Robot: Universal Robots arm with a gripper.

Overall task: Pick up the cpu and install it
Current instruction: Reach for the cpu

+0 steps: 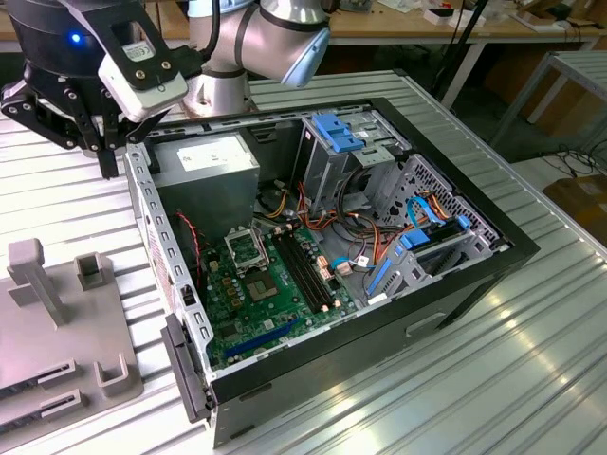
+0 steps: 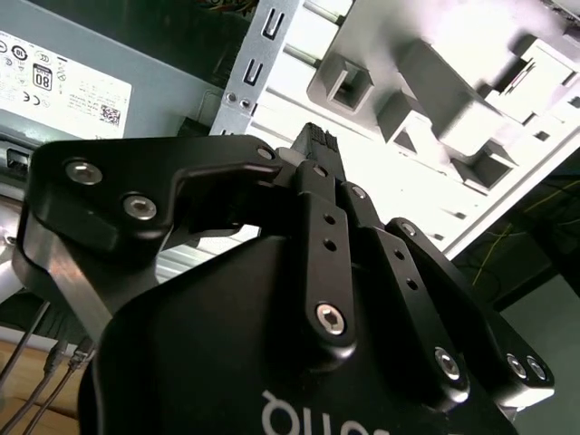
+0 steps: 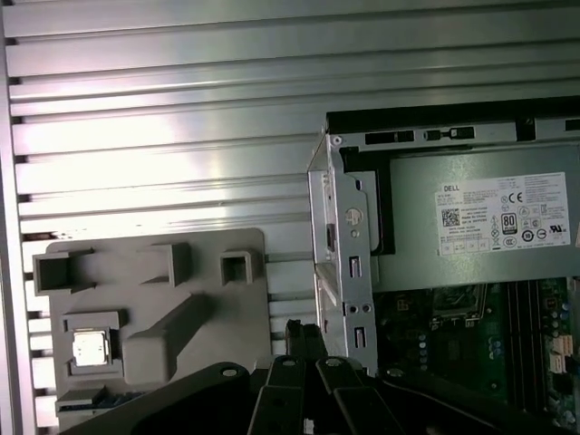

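Exterior view footage placed the gripper (image 1: 106, 163) above the ribbed metal table (image 1: 531, 379), just beside the open computer case (image 1: 512, 251) on the exterior view's left. In both wrist views its jaws were seen pressed together, with nothing pinched between them and nothing touched. Much of the fingers (image 2: 313, 149) was hidden behind the gripper's own black body. The grey fixture (image 1: 57, 332) was cut off at the frame edge in the exterior view. The cpu (image 3: 91, 348) was seen in the first wrist view, seated flat in a square recess of that fixture and well apart from the gripper. It was a small square with a pale silver-grey top. The socket (image 1: 245, 248) on the green motherboard (image 1: 275, 313) could not be made out in detail.
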